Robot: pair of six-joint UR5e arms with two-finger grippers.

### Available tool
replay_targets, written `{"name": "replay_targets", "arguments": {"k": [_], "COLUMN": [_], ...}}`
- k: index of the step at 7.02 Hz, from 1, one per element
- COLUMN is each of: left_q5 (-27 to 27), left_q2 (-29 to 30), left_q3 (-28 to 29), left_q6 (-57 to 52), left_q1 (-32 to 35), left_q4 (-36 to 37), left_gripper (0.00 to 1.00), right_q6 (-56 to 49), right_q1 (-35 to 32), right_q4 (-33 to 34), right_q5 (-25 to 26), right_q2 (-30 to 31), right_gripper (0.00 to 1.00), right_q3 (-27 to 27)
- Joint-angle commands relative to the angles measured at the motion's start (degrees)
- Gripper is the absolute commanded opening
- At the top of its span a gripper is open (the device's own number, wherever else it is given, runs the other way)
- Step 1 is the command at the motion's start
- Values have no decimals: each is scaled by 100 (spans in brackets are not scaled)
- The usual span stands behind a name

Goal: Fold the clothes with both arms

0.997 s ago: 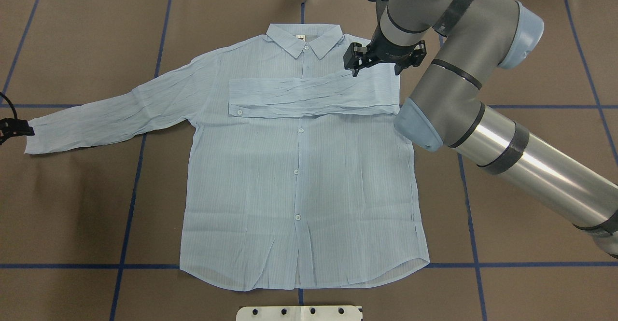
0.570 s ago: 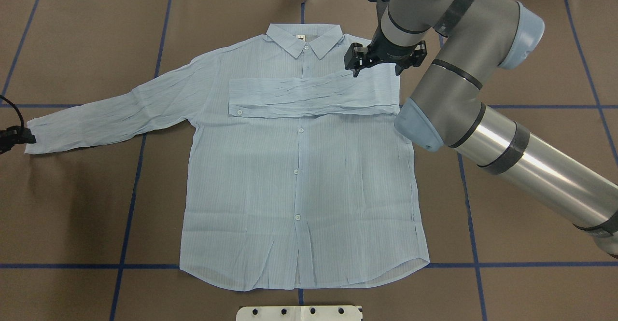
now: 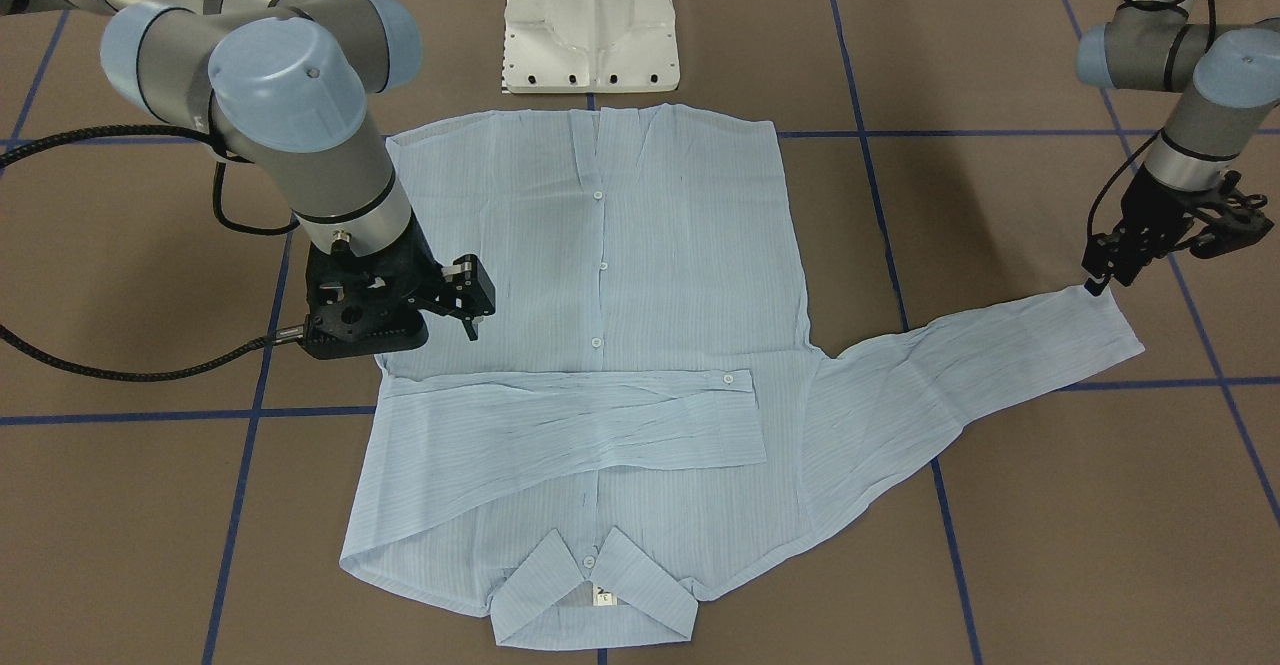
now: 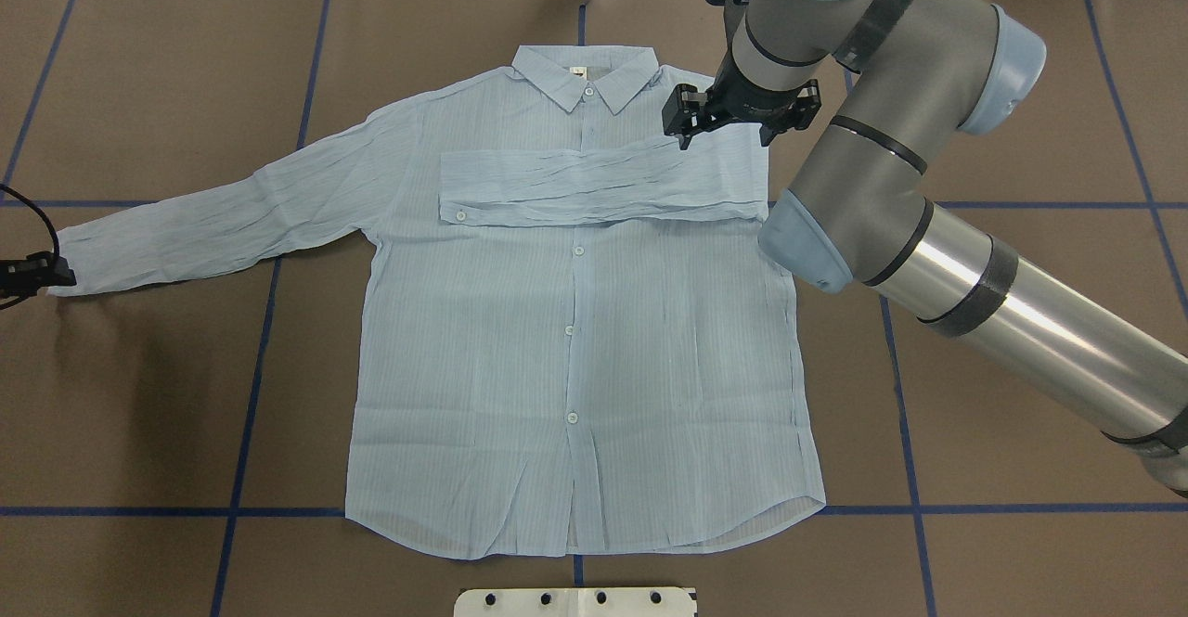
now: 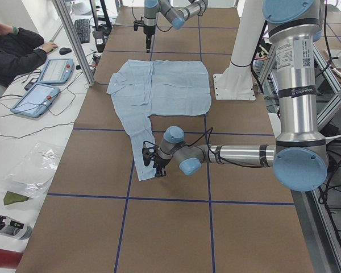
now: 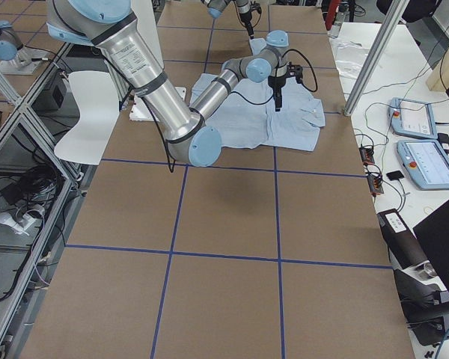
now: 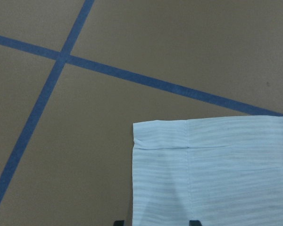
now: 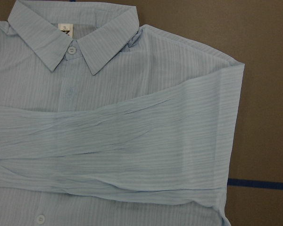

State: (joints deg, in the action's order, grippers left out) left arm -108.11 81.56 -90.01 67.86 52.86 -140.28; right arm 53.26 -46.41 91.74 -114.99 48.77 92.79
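Left jaws: apart; their wrist view shows two dark fingertips (image 7: 194,222) at its 6 o'clock edge, one over the cuff (image 7: 212,141) and one just off its side edge, so they straddle the cuff's corner; no cloth is pinched, and whether they touch it I cannot tell
Right jaws: spread wide and empty, hanging above the shirt's shoulder; no fingertip shows in their wrist view
Shirt (image 4: 575,366): flat on the bench (image 4: 139,413), front up and buttoned; in the overhead view the collar (image 4: 587,74) is at 12 o'clock and the hem at 6 o'clock
Folded sleeve (image 4: 594,186): laid across the chest just below the collar, running from the 3 o'clock shoulder toward 9 o'clock, its buttoned end stopping short of the far side
Spread sleeve (image 4: 213,227): stretched out on the bench toward 8 o'clock, ending at the overhead view's 9 o'clock edge beside the left jaws
Left arm (image 3: 1190,135): at 2 o'clock in the front view, wrist pointing down at the cuff's corner
Right arm (image 4: 882,162): enters the overhead view from 4 o'clock and reaches to 1 o'clock of the shirt
Tape (image 4: 246,385): blue grid lines on the brown bench; the hem lies along one of them
Base (image 3: 592,20): white, at 12 o'clock in the front view, just beyond the hem
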Motion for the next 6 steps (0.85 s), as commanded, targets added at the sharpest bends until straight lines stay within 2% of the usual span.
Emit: {"name": "replay_targets", "arguments": {"k": [1,6], "left_q5": [1,133], "left_q2": [9,115], "left_q3": [36,204], "left_q6": [-1,-10], "left_q1": [-30,-30], "left_q4": [1,1], "left_gripper": [53,49], "right_q6": [0,9], "right_q1": [0,26], "right_q4": [2,2], "right_q5": [3,3], "right_q2": [-7,-7], "right_gripper": [100,100], "right_q3": [2,2]}}
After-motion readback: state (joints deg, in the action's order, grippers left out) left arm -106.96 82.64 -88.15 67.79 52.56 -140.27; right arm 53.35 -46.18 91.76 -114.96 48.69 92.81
